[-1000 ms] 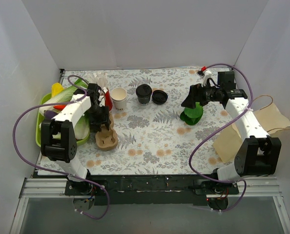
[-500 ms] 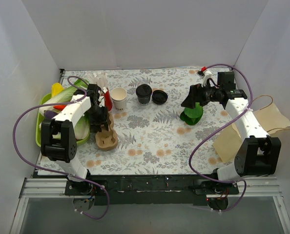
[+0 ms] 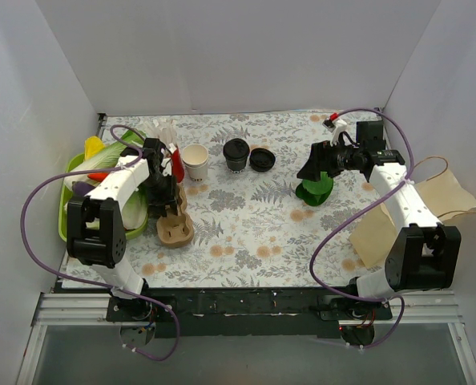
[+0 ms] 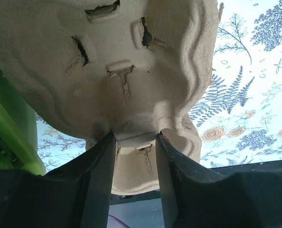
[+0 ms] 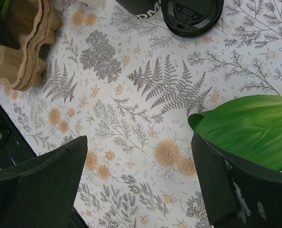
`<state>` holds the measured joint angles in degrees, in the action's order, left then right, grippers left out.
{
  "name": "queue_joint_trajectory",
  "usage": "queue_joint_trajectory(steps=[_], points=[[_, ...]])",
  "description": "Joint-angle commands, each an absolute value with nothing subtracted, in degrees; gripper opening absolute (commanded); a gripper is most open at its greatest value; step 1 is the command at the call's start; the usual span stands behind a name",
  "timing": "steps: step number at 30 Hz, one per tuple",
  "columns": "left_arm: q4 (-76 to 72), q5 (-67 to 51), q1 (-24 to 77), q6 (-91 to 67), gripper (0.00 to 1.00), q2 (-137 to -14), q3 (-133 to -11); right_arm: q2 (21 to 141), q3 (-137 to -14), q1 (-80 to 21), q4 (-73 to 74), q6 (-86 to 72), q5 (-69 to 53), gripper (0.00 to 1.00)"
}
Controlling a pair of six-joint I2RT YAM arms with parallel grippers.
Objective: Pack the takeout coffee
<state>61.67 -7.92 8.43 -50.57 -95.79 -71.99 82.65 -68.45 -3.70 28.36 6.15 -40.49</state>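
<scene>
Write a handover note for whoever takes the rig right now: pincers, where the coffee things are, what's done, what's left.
Left pincer: looks clamped on the middle ridge of the pulp cup carrier.
Right pincer: open and empty, above the table beside the green leaf.
Takeout coffee: lidded and upright at the back of the table, between the lidless cup and the loose lid. Neither pincer is on it.
Done: nothing packed.
Left: pick up the coffee and, probably, seat it in a carrier well.
</scene>
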Motion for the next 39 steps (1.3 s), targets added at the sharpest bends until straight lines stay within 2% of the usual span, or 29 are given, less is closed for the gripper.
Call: queue_joint_trajectory(steps=[1,10,11,12,13,14,17,21,24,30,35,39], points=[[62.58,-8.0,8.7,-50.01,0.0,-91.06,-73.83,80.07,-68.2,-3.43,26.98,6.06,-40.87,0.98],[62.67,-8.18,8.7,-47.64,0.0,-87.28,-74.36,80.33,-68.38,-3.51,26.89,5.36,-41.22,0.98],[62.49,-8.26,8.7,-47.64,0.02,-86.93,-74.01,80.51,-68.38,-3.43,26.81,5.36,-41.22,0.98],[62.49,-8.61,8.7,-47.46,0.12,-86.92,-74.09,80.51,-68.38,-3.43,26.81,5.27,-41.22,0.98],[62.58,-8.18,8.88,-47.81,0.29,-87.01,-74.18,80.51,-68.55,-3.43,26.81,5.19,-41.22,0.98],[62.32,-7.65,8.96,-48.25,0.52,-86.92,-74.01,80.68,-68.73,-3.51,26.89,5.19,-41.31,0.98],[62.67,-7.03,9.23,-49.74,0.6,-88.41,-74.26,80.95,-68.99,-3.43,26.89,5.1,-41.22,0.98],[62.67,-7.29,9.58,-50.45,0.61,-89.91,-74.09,81.12,-69.61,-3.43,27.07,5.27,-40.96,0.98],[62.67,-8.7,9.67,-51.41,0.56,-92.02,-74.01,80.77,-69.79,-3.43,26.98,5.27,-40.96,0.98],[62.84,-7.56,9.67,-52.38,0.53,-93.78,-74.0,79.19,-68.65,-3.43,27.25,5.89,-40.43,0.98],[63.02,-7.47,9.67,-52.65,0.46,-94.66,-74.27,78.49,-67.33,-3.43,27.07,6.24,-40.25,0.98],[62.75,-7.38,9.67,-53.09,0.45,-96.59,-73.92,78.92,-67.41,-3.43,26.89,5.98,-40.43,0.98]])
